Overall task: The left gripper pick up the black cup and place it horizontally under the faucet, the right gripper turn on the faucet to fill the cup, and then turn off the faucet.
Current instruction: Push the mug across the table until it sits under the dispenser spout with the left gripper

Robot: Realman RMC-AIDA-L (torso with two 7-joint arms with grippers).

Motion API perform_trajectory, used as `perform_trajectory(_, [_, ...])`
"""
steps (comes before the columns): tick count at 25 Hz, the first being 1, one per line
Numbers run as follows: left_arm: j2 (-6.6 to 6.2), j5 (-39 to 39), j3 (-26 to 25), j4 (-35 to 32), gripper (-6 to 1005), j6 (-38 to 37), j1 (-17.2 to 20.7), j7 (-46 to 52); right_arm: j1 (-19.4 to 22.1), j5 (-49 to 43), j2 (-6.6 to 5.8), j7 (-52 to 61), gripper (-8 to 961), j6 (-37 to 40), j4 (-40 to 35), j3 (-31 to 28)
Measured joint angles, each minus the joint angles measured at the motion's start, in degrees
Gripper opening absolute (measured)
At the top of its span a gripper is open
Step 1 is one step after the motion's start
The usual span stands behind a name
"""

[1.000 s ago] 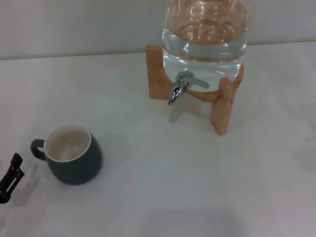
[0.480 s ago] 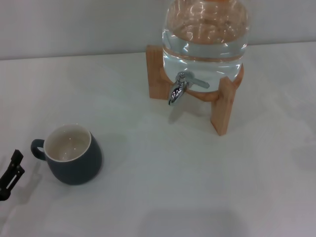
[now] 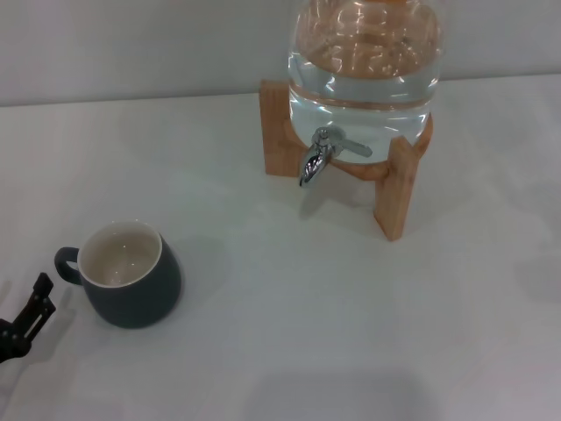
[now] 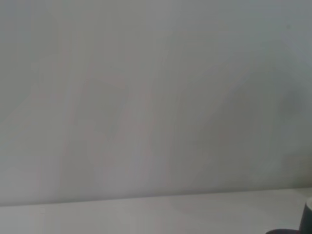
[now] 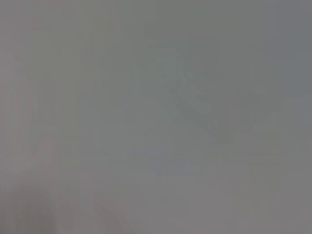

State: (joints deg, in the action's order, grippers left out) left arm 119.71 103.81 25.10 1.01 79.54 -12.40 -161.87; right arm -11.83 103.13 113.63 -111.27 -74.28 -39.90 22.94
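Head view: the black cup (image 3: 129, 275) stands upright at the near left of the surface (image 3: 289, 333), handle turned left, well apart from the faucet (image 3: 317, 156) at the far right, so nothing is lifted yet. The left end effector (image 3: 26, 323) sits just left of the handle, touching nothing; whether its fingers are apart or together I cannot tell.

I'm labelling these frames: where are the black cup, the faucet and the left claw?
black cup (image 3: 131, 294), head view, on its dark outer wall.
faucet (image 3: 314, 163), head view, on the chrome spout.
left claw (image 3: 33, 312), head view, on its visible tip.
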Motion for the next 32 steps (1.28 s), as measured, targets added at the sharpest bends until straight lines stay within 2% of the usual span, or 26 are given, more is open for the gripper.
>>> perform_trajectory(32, [0.0,-0.55,0.01,1.54,889,-5.1,-4.01,0.11,0.32,0.32,0.1,0.0,839,-0.23,0.0,0.0])
